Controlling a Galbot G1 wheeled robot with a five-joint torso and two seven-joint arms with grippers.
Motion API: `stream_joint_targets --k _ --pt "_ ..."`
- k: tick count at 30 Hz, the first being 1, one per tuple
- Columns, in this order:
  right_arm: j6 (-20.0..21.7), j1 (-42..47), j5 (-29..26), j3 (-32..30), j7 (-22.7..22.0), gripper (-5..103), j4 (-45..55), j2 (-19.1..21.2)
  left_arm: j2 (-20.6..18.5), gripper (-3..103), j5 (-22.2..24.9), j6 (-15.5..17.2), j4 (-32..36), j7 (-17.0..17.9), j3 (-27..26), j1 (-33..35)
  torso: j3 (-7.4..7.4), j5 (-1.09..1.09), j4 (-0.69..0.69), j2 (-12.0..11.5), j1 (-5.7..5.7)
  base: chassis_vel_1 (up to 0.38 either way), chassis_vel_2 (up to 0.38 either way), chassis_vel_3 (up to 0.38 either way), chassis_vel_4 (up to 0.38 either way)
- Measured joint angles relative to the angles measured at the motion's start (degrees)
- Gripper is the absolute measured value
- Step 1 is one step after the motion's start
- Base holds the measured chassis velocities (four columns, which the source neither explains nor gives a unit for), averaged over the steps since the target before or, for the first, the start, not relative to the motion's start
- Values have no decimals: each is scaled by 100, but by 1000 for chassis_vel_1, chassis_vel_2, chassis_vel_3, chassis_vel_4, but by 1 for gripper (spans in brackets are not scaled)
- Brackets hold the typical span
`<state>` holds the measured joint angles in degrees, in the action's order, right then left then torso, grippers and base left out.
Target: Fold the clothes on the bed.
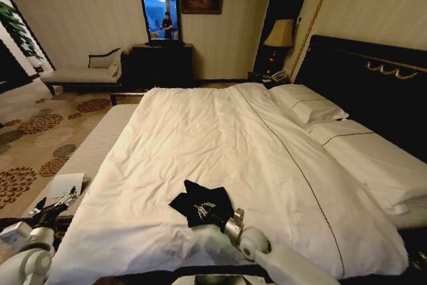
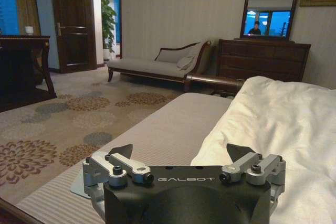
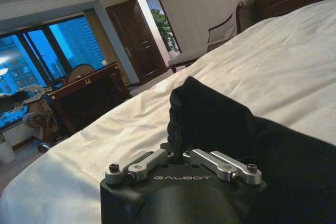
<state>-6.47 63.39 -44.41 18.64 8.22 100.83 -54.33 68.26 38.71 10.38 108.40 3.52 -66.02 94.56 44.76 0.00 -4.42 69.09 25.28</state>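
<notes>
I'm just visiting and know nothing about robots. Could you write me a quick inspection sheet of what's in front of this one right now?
Surface: large bed with white duvet, wrinkled, dark headboard.
Job's things: small black T-shirt, bunched near the bed's near edge.
Clutter: white pillows by the headboard; a pale flat sheet on the striped bench at the bed's side.
Grippers: right gripper shut on the T-shirt's fabric; left gripper open, off the bed's left edge, holding nothing.
Cables: nothing seen.
Surroundings: pale chaise, dark dresser with mirror, lit table lamp, patterned carpet.
</notes>
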Motion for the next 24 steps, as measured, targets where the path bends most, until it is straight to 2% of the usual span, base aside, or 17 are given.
stream_joint_targets --k 2,5,7,8,10,11,14,15,16,18,19,20,22,24 --pt "-4 117 112 -24 -17 1 103 19 2 100 2 0 13 5 -16 28 0 0 0 0 0 0 0 0 0" --pt "-70 306 229 -44 -62 16 337 82 17 100 8 0 14 12 -42 70 0 0 0 0 0 0 0 0 0" --pt "-126 343 244 -57 -64 16 390 94 30 100 8 -1 15 16 -46 85 0 0 0 0 0 0 0 0 0" --pt "-209 358 228 -73 -55 21 421 96 51 100 8 -4 22 18 -46 104 0 -1 0 0 0 0 0 0 0" --pt "-533 325 -79 -114 90 32 429 65 99 100 -5 -11 42 21 -46 139 0 -1 0 0 -1 0 0 0 0" --pt "-533 325 -79 -114 90 32 429 65 99 100 -5 -11 42 21 -46 139 0 -1 0 0 -1 0 0 0 0" --pt "-809 185 -662 -190 200 43 424 -46 143 100 -35 -17 68 25 -46 164 0 -1 0 0 -1 0 0 0 0" --pt "-822 131 -831 -203 137 49 414 -102 152 100 -43 -18 74 27 -45 167 0 -1 0 0 0 0 0 0 0" --pt "-822 131 -831 -203 137 49 414 -102 152 100 -43 -18 74 27 -45 167 0 -1 0 0 0 0 0 0 0" --pt "-787 29 -1037 -207 -119 59 343 -219 169 100 -62 -18 96 34 -44 171 0 0 0 0 0 0 0 0 0" --pt "-743 -14 -1100 -201 -230 59 291 -280 180 100 -73 -18 107 37 -41 171 0 -1 0 0 0 0 0 0 0" --pt "-690 -97 -1183 -165 -424 70 146 -444 203 100 -92 -16 136 45 -35 170 0 0 0 0 0 0 0 0 0" --pt "-686 -115 -1183 -157 -459 70 112 -493 210 100 -98 -12 151 48 -34 170 0 1 1 0 0 0 0 0 0" --pt "-642 -105 -1130 -148 -483 81 136 -511 217 100 -104 -5 177 55 -34 174 0 0 1 0 0 0 0 0 0"
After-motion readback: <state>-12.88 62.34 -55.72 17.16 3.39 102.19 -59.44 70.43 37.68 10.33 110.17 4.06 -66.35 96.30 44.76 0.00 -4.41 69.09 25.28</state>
